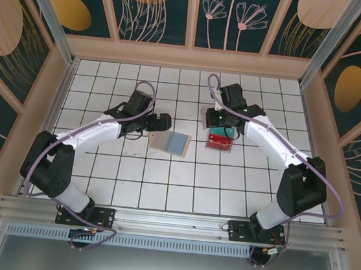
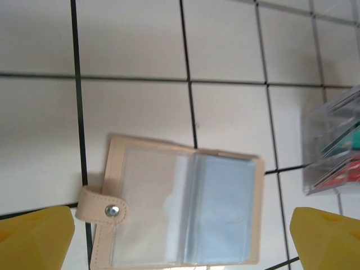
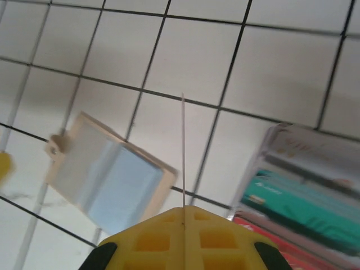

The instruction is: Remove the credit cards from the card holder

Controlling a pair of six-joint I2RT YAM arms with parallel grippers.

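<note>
Over the open card holder [image 2: 180,208], left claw [image 2: 180,239] gapes wide.

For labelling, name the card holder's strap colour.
Tan strap, silver snap; clearest in left wrist view.

White tiled floor [image 1: 162,185] with dark grout, enclosed by teal floral wall panels [image 1: 158,15] in wooden frames [image 1: 189,58]

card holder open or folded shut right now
Open. The card holder lies spread flat on the tiles, both inner halves facing up, one clear, one blue-grey, and its snap tab sticks out unfastened.
</note>
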